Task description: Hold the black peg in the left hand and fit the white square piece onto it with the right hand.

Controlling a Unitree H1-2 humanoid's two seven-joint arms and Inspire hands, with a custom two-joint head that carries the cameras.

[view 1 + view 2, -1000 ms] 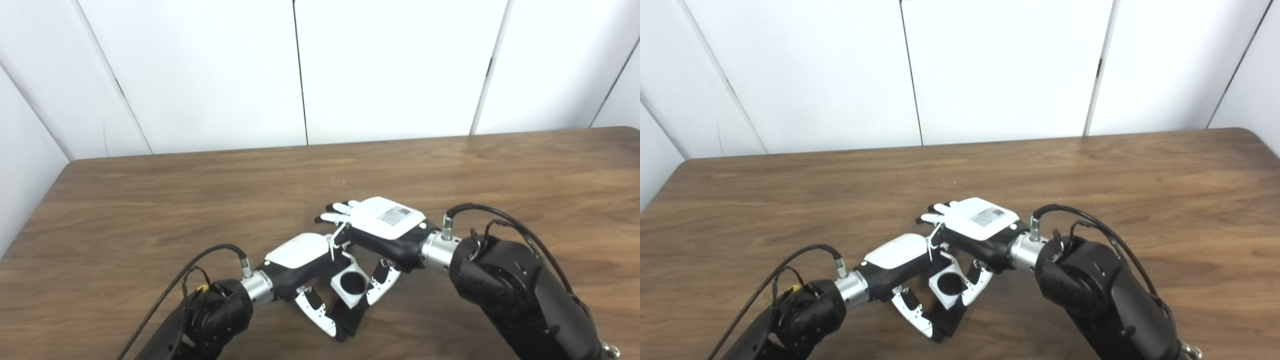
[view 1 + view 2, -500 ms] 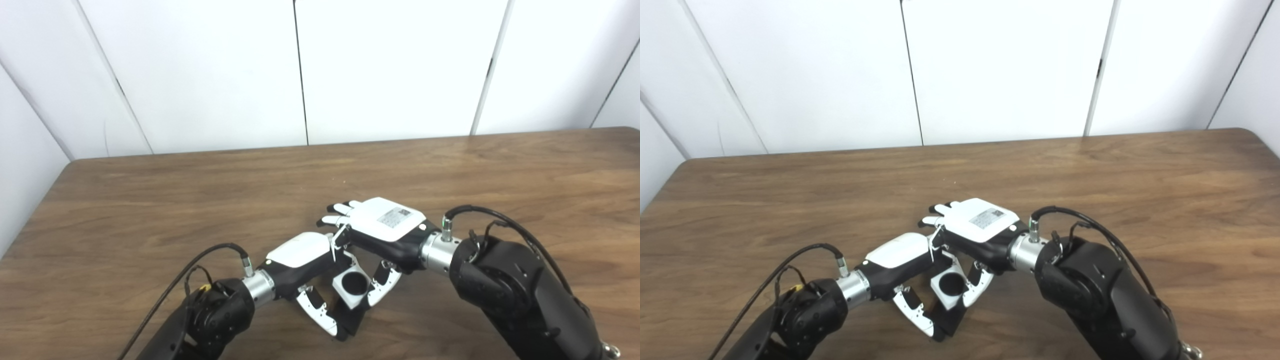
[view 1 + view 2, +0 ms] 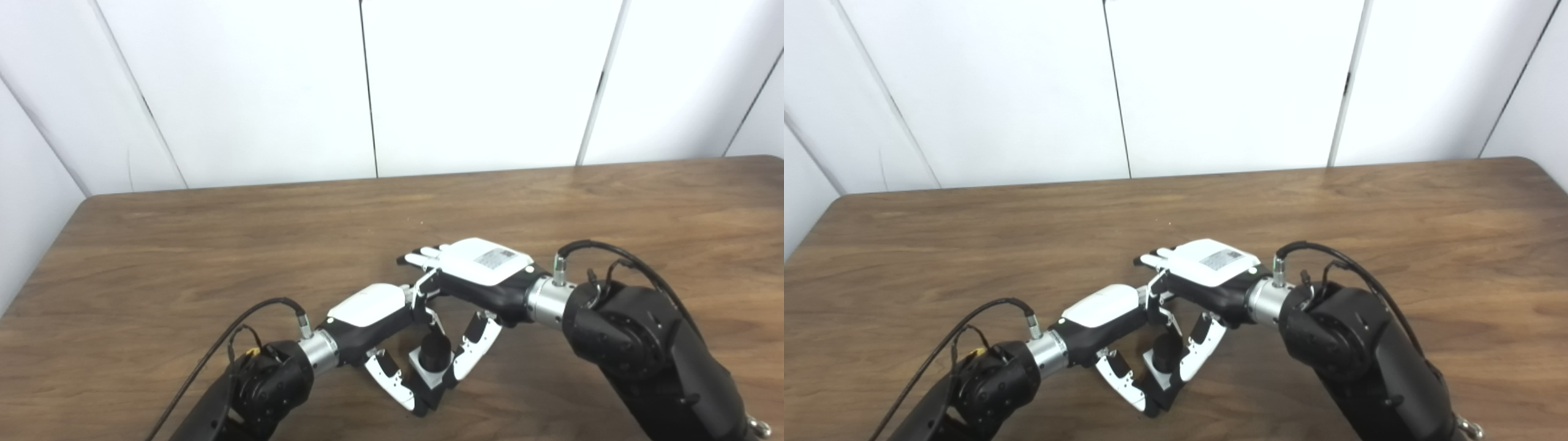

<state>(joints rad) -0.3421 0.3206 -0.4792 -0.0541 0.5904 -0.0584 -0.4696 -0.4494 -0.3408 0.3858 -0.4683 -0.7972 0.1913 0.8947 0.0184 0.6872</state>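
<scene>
Both hands meet low over the near middle of the wooden table [image 3: 184, 245]. The left hand [image 3: 373, 309] is curled around the black peg [image 3: 433, 354]: its thumb runs along the peg's near-left side, while the other fingers are hidden beneath the palm. The peg's rounded black top projects up through the white square piece [image 3: 429, 370], which sits as a collar around it.

The right hand [image 3: 484, 275] has let go of the white square piece, with its thumb [image 3: 474, 343] still close to the piece's right side. Its remaining fingers [image 3: 422, 260] extend flat toward the left, above the left hand's back.

Compared with half a second ago, the dark open hole visible in the white piece is now filled by the peg's top. The piece sits lower. The right hand has shifted slightly to the right.
</scene>
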